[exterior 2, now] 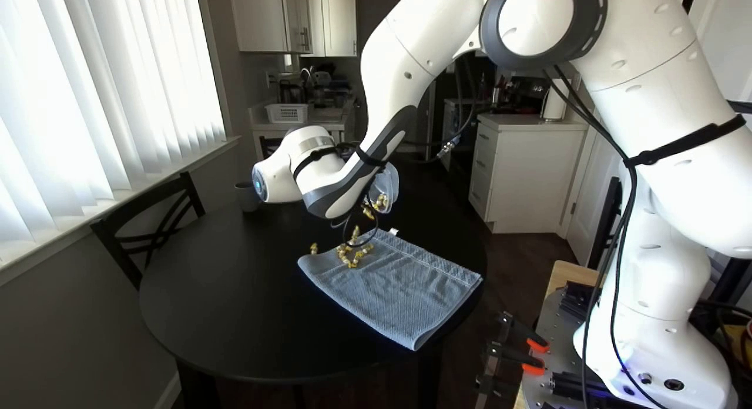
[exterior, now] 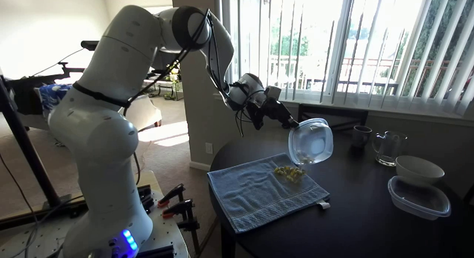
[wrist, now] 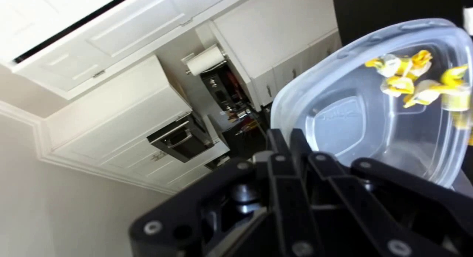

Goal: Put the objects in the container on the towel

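My gripper point(exterior: 293, 123) is shut on the rim of the container point(exterior: 313, 139), between its fingertips point(wrist: 286, 133) in the wrist view. The container is tilted steeply on its side above the towel point(exterior: 255, 195). Several yellow-brown objects point(wrist: 401, 79) are inside it, near its lower side; they also show in an exterior view point(exterior 2: 382, 201). More objects point(exterior: 290, 172) lie in a loose pile on the blue-grey towel, near its edge. One piece point(exterior 2: 314, 248) appears just past the towel's edge. In an exterior view the arm hides the gripper and part of the container point(exterior 2: 388, 183).
The towel lies on a dark round table point(exterior 2: 247, 315). A grey mug point(exterior: 361, 135), a glass mug point(exterior: 390, 148), a white bowl point(exterior: 418, 169) and a clear tub point(exterior: 418, 198) stand on the table. A chair point(exterior 2: 155, 227) stands by the window.
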Controlling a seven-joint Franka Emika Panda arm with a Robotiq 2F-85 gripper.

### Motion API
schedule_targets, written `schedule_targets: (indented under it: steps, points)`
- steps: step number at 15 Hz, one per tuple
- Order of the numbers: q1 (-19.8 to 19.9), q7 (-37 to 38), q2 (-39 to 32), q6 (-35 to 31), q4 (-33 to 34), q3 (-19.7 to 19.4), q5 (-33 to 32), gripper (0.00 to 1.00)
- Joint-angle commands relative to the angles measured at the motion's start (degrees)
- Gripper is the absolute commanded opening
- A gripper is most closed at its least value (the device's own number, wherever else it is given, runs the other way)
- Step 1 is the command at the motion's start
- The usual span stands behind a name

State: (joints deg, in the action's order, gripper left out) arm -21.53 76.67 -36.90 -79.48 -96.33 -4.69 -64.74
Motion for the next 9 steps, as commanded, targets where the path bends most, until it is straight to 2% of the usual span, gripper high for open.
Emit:
schedule_targets:
  steps: [1, 5, 9]
  points:
    - [2.0, -2.67, -7.52, 9.9, 5.32, 2.16, -3.09, 0.06]
    - [1.6, -9.09, -13.62, 18.11, 9.52, 3.52, -6.63, 0.06]
    - [1.69, -11.04, -16.24, 19.81, 12.86, 5.85, -7.59, 0.06]
